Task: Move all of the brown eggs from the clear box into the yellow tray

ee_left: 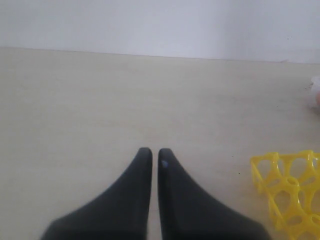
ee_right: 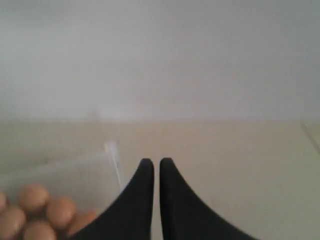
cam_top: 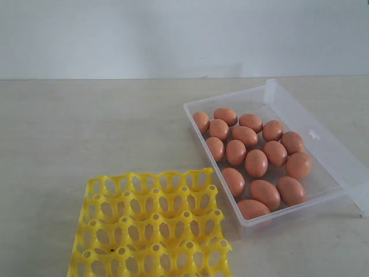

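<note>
Several brown eggs point(cam_top: 256, 162) lie in the clear box point(cam_top: 331, 151) at the right of the exterior view, its lid folded back along the right side. The yellow tray point(cam_top: 151, 226) sits at the front left with all its visible cells bare. Neither arm shows in the exterior view. My left gripper point(ee_left: 155, 153) is shut with nothing between its black fingers, above bare table, with a corner of the yellow tray point(ee_left: 290, 190) off to one side. My right gripper point(ee_right: 156, 162) is shut and holds nothing; beside it are the clear box's wall point(ee_right: 114, 161) and some brown eggs point(ee_right: 34, 197).
The beige table point(cam_top: 86, 133) runs back to a pale wall point(cam_top: 173, 34). The box's open lid point(cam_top: 323, 135) lies flat beyond the box toward the right edge.
</note>
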